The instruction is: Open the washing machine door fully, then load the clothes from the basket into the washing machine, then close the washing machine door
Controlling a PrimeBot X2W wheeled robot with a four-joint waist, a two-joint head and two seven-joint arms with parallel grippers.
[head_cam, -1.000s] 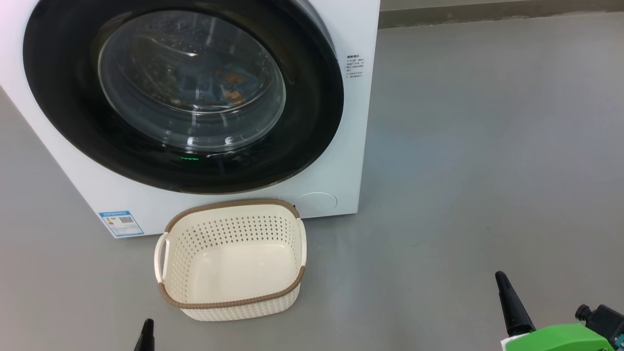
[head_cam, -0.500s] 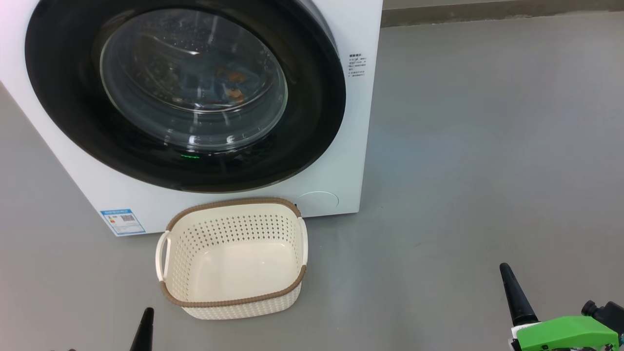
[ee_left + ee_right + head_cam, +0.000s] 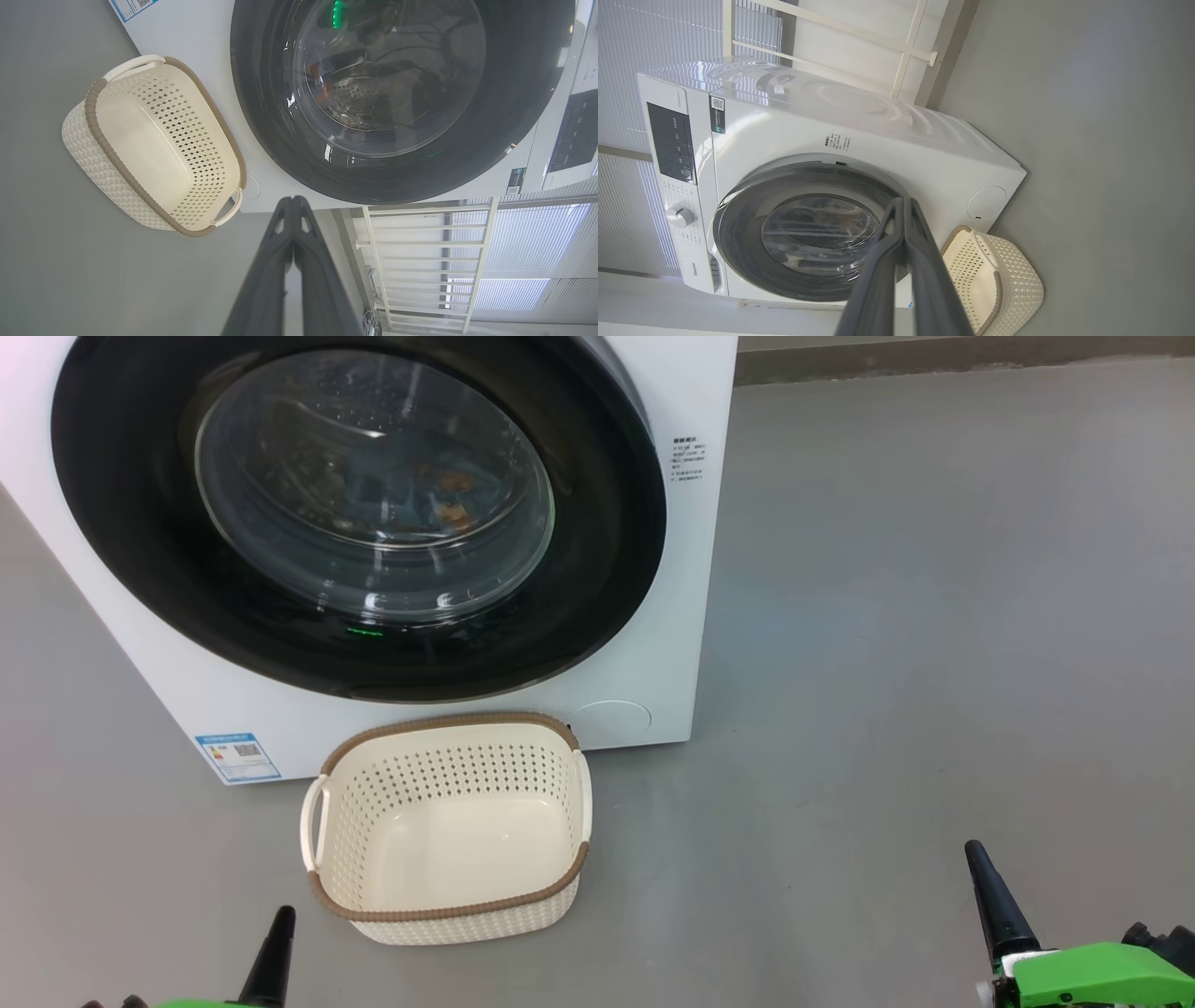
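Observation:
The white washing machine (image 3: 653,644) fills the upper left of the head view, its round black-rimmed door (image 3: 597,523) lying flat against the front. Through the glass, blue and orange clothes (image 3: 439,499) lie in the drum. In front of it the cream basket (image 3: 448,733) with a brown rim stands on the floor with nothing inside. My left gripper (image 3: 280,919) is shut at the bottom left, just short of the basket. At the bottom right, my right gripper (image 3: 976,849) is shut and holds nothing. Both wrist views show the door (image 3: 261,116) (image 3: 738,219), the basket (image 3: 93,154) (image 3: 1017,275) and the pressed-together grippers (image 3: 293,200) (image 3: 903,201).
Grey floor (image 3: 934,616) stretches to the right of the machine up to a dark skirting strip. A blue label sticker (image 3: 236,757) marks the machine's lower left corner. A white frame and blinds (image 3: 420,242) stand beside the machine.
Both fingertips have risen a little into the head view, and the picture has shifted slightly as the camera moved. Door, clothes and basket are unchanged.

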